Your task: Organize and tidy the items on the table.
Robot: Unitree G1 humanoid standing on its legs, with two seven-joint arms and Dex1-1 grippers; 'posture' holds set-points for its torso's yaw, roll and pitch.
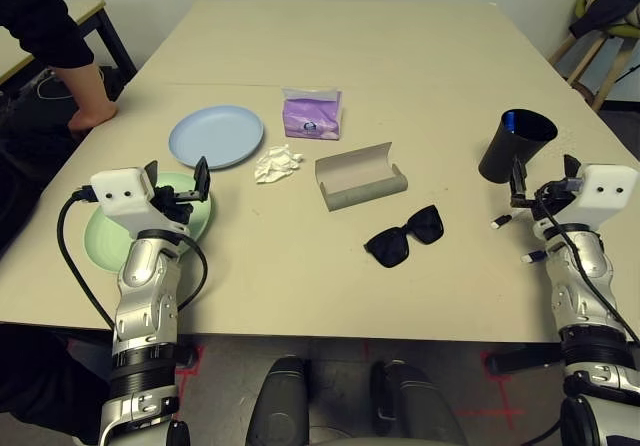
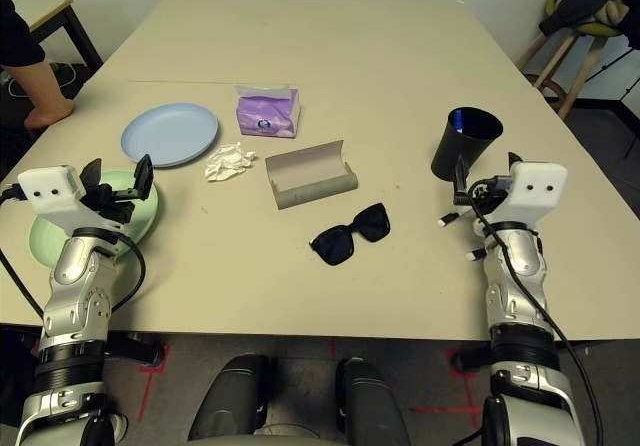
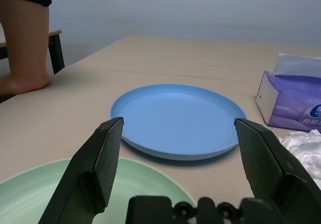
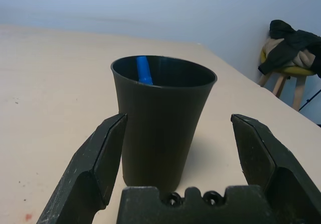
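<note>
My left fingers (image 3: 178, 169) are spread wide and hold nothing; they hang over the far edge of the green plate (image 1: 110, 234), with the blue plate (image 3: 178, 118) just beyond them. My right fingers (image 4: 175, 163) are also wide apart and empty, aimed at the black cup (image 4: 163, 121), which stands upright just ahead of them with something blue inside it.

I'll place the rest from the glasses case (image 1: 360, 176), which lies open near the middle of the worktop (image 1: 400, 56). Its long axis runs side to side, tilted a little so its right end sits farther from me, and its open side faces up. The black sunglasses (image 1: 405, 236) lie just on my side of the case, slightly right, long axis slanting the same way, right end farther off. The crumpled tissue (image 1: 277, 163) is just left of the case. The purple tissue pack (image 1: 312, 114) sits beyond the case, to its left. The blue plate is farther left than the tissue, and the green plate is left and nearer me. The cup is well to the case's right, and two small white pens (image 1: 502, 221) lie on my side of the cup, by my right wrist.

A person's arm (image 1: 85, 91) rests on the worktop's left edge.
</note>
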